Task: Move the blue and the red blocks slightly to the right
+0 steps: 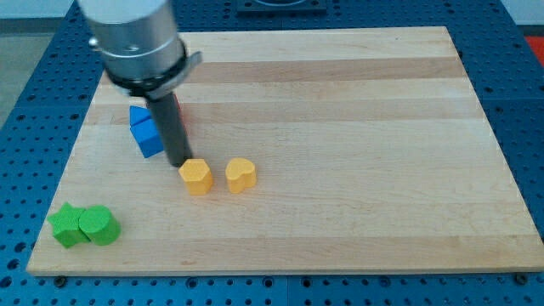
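Our tip (pixel 181 163) rests between the blue block (pixel 146 132) and a yellow block (pixel 196 176), red block (pixel 182 115) mostly hidden; we carry no claw.

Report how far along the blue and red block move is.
Done: nothing I can confirm; the blue block sits at the board's upper left, red block mostly hidden behind my rod. In hand: my tip rests just right of the blue block, beside the yellow blocks. Left: pushing both rightward.
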`<state>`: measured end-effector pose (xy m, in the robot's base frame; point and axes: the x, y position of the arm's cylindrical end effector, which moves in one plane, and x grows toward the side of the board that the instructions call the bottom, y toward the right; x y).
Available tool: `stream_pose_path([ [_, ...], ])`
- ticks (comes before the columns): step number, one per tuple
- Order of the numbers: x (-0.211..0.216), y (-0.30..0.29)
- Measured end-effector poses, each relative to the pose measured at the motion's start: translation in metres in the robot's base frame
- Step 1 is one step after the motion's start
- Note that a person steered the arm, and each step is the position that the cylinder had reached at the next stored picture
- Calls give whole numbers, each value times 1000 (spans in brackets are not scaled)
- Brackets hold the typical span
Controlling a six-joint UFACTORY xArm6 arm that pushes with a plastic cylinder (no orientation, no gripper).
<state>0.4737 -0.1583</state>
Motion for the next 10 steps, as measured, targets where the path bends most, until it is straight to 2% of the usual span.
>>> stream_pose_path([
  [1,0,-50],
  [3,-26,-72],
  [5,-34,18],
  [6,-23,-6],
  [7,-10,-86],
  [8,-28,-132],
  [9,-47,-126],
  [10,-58,-86],
])
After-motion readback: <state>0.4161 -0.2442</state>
